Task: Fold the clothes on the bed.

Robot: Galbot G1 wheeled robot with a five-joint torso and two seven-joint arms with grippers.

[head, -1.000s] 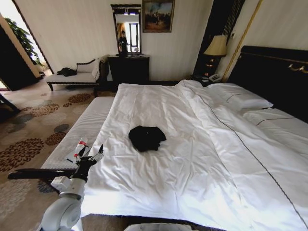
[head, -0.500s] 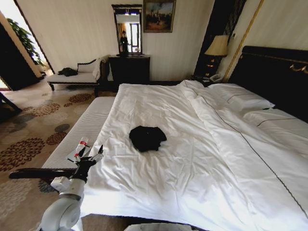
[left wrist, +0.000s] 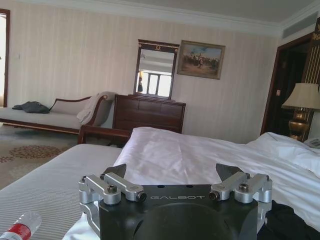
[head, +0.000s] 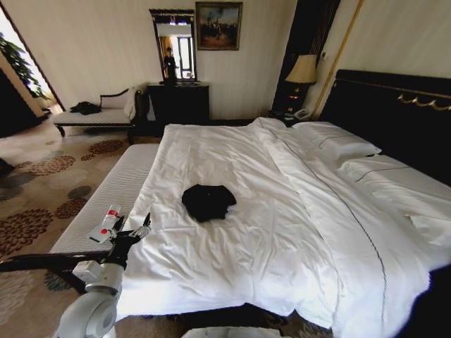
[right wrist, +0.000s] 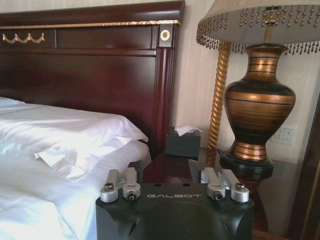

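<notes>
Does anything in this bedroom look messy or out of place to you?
Yes. A black T-shirt lies crumpled in a heap in the middle of the white duvet, not laid flat. A plastic bottle lies on its side on the bench beside the bed.

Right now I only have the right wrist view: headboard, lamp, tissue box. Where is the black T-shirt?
Observer: In the head view the black T-shirt lies in a crumpled bundle near the middle of the white duvet.
Operator: Is the left end effector touching it?
Observer: No. The left end effector hovers at the duvet's edge, apart from the shirt. The left wrist view shows its fingers open.
Operator: Anything else near that arm?
Observer: A plastic bottle with a red label lies on the pale bench right beside that end effector.
</notes>
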